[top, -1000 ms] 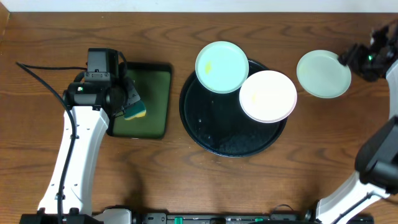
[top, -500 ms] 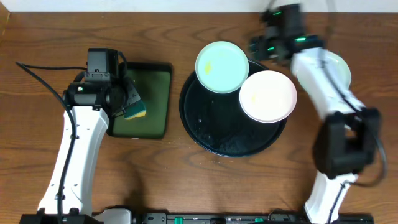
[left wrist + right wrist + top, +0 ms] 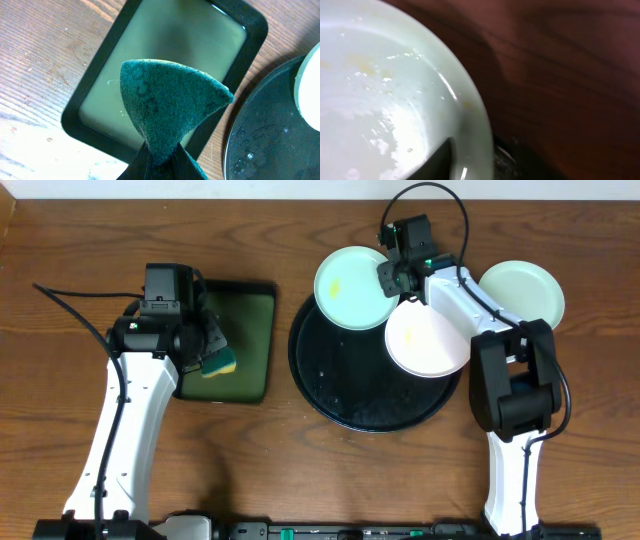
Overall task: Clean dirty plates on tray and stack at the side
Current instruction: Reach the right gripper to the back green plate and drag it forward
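A mint-blue plate [image 3: 352, 286] with a yellowish smear lies on the back left rim of the round black tray [image 3: 345, 385]. My right gripper [image 3: 392, 280] is at this plate's right rim. In the right wrist view one finger lies over the plate's [image 3: 385, 100] wet inside and the other shows just outside the rim. A white plate [image 3: 432, 338] lies on the tray's right side. A second mint-blue plate [image 3: 522, 298] lies on the wooden tabletop at the right. My left gripper [image 3: 208, 350] is shut on a green and yellow sponge [image 3: 167, 107].
A rectangular dark green tray [image 3: 240, 330] lies on the table to the left of the black tray, under the sponge. It also shows in the left wrist view [image 3: 175, 55]. The black tray has water drops on it.
My right arm has swung from the mint-blue plate on the table at the far right over to the right rim of the smeared mint-blue plate. The left arm has barely moved.
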Available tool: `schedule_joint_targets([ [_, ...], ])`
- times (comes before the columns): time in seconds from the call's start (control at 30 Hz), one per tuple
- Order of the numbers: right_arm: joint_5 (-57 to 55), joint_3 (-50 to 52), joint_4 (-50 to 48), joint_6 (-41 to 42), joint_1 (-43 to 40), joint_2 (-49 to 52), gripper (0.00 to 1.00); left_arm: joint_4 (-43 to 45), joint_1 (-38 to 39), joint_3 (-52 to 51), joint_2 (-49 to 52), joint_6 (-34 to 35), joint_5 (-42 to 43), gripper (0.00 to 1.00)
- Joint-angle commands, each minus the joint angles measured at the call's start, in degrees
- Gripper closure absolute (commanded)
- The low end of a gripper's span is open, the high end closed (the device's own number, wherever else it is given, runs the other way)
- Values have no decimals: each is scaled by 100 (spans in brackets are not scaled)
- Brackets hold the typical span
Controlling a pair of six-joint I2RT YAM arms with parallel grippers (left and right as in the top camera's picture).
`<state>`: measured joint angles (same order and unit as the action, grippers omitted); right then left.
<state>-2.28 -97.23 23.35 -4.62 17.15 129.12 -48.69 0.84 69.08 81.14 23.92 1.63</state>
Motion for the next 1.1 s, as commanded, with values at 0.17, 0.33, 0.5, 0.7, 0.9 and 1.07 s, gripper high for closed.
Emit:
schedule_joint_targets([
  [0.17,-39,2,96,-66,57,48,84,81,-28,-35,9,-81,35,92],
  [0.33,323,2,157,-50,57,162,80,98,-28,-35,9,-79,35,92],
  [0.5,326,-2,144,184,57,205,99,74,-28,-35,9,-79,37,92],
  [0.7,393,-79,409,297,87,-101,99,79,-28,-35,9,-79,37,92],
  [0.9,946,-107,1049,905,116,-1051,99,83,-28,-35,9,-79,37,92],
  [1.07,1115,-105,1440,1080,269,-1672,99,101,-28,-35,9,-79,37,92],
])
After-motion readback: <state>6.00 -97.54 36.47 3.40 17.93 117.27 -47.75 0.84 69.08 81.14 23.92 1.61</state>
